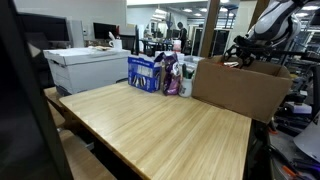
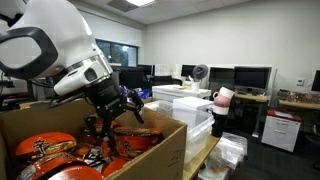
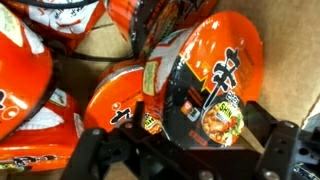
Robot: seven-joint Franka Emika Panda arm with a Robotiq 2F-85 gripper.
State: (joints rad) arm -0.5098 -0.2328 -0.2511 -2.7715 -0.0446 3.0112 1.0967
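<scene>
**Item: gripper (image 3: 185, 158), one.** Jaws apart. The two dark fingers (image 3: 95, 150) show at the lower edge of the wrist view, with a noodle bowl (image 3: 205, 80) between and beyond them. Whether they touch it cannot be told.

**Item: noodle bowls, orange lids.** All lie inside the cardboard box (image 2: 150, 160).
- Wrist view: six count in part. The one nearest the gripper is tilted on its rim with its printed lid facing the camera. It leans against a second one (image 3: 120, 105) beside it.
- Exterior view: a heap of orange (image 2: 45, 150) shows over the box wall, and several single bowls can be counted. The gripper (image 2: 110, 125) hangs low inside the box above that heap.

**Item: cardboard box (image 1: 235, 85), one.** It is open-topped and stands at the far right corner of the desk (image 1: 160, 130). In this view the bowls are hidden, and only the arm (image 1: 265, 25) is seen bending down into the box.

**Other items, seen in this view alone:**
- One blue pack (image 1: 145, 72), at the desk's far edge.
- One purple pouch (image 1: 172, 75), at the same edge, between the pack and the box.
</scene>
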